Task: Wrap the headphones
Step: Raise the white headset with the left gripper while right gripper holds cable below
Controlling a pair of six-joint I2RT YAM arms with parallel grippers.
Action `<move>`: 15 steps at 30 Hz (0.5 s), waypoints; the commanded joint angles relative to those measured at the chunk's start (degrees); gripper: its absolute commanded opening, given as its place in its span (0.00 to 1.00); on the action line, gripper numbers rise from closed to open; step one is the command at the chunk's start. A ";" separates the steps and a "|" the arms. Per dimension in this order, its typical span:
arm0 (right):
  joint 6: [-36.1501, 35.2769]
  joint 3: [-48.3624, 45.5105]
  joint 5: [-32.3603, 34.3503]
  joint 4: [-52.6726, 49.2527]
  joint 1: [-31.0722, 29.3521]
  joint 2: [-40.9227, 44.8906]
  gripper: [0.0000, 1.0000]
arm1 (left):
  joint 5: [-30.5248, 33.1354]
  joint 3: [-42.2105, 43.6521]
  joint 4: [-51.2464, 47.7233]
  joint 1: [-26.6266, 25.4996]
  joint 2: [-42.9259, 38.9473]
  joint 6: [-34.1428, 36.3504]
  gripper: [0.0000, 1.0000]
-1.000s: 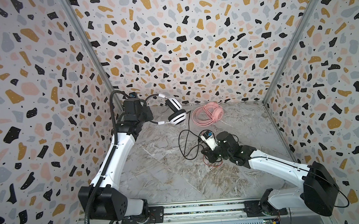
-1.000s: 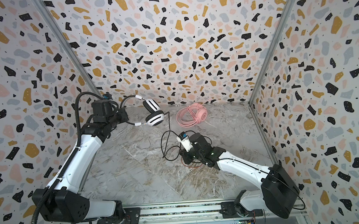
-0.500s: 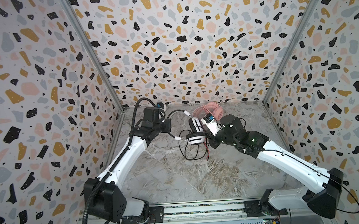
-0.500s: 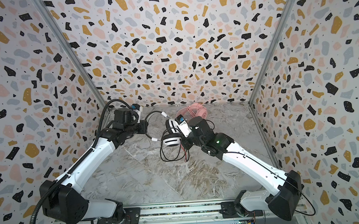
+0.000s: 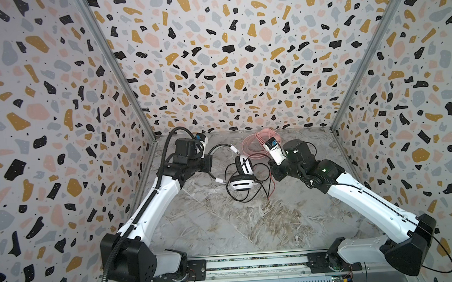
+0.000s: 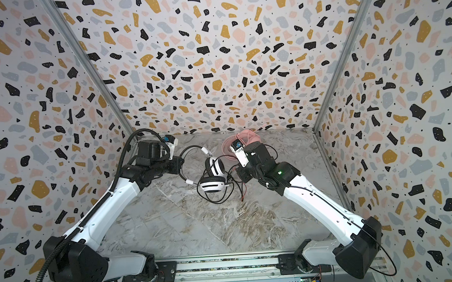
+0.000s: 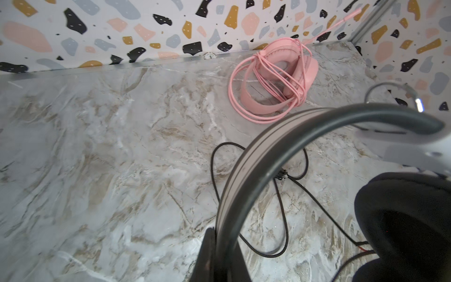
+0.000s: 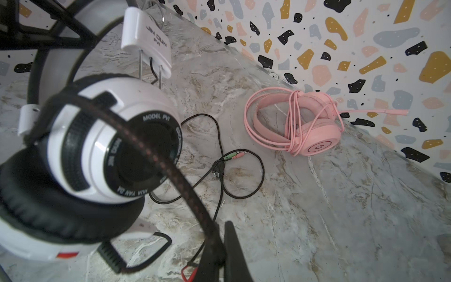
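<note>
Headphones of 2 kinds share the marble-patterned table (image 5: 224,226), well apart from each other. White headset (image 5: 242,175) (image 6: 213,176) with black stripes sits near the middle of the scene between the 2 arms in both top views; its 2 ear cups (image 8: 97,146) fold close together, black pads facing inward. Left gripper (image 5: 207,164) (image 6: 179,165) is clamped on the curved headband (image 7: 280,136); in the left wrist view the band runs up from between the fingers (image 7: 207,254) and arches over the table, so the headset is carried by that grip; whether the lower cup touches the table cannot be told.

Right gripper (image 5: 273,171) (image 6: 240,174) is pinched tight on the black cable (image 8: 158,156); in the right wrist view the braided cord comes out of the closed fingers (image 8: 234,249), passes in a slack arch across the outer face of 1 cup, and the rest lies in loose loops on the table (image 5: 245,199) (image 6: 217,200), ending in green and pink jack plugs (image 8: 234,155).

Pink headset (image 5: 257,145) (image 6: 247,135) (image 7: 275,80) (image 8: 305,124) lies on the table near the back wall (image 5: 230,93), behind the right gripper; its pink cable is wound around the band and cups, and its mic boom (image 8: 373,111) sticks out along the wall; neither gripper touches it.
</note>
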State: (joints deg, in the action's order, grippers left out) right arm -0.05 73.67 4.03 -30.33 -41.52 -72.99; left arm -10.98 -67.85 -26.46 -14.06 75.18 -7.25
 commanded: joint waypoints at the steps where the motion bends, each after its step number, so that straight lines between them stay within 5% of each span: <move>1: 1.22 2.18 -1.49 -1.99 -0.06 2.68 0.00 | 2.59 0.26 3.80 0.97 -2.63 -1.45 0.00; 8: 0.32 1.04 1.72 0.06 0.10 0.05 0.00 | -12.06 1.60 4.31 0.87 -2.81 1.16 0.00; 15: -1.00 0.88 0.21 6.06 2.93 -2.88 0.00 | -19.98 2.01 0.26 -1.25 -1.70 3.66 0.00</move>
State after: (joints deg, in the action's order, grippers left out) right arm -0.34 73.65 4.51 -27.59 -40.25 -75.72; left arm -22.22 -65.87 -27.27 -14.79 74.06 -4.14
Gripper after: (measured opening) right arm 0.060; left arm 0.061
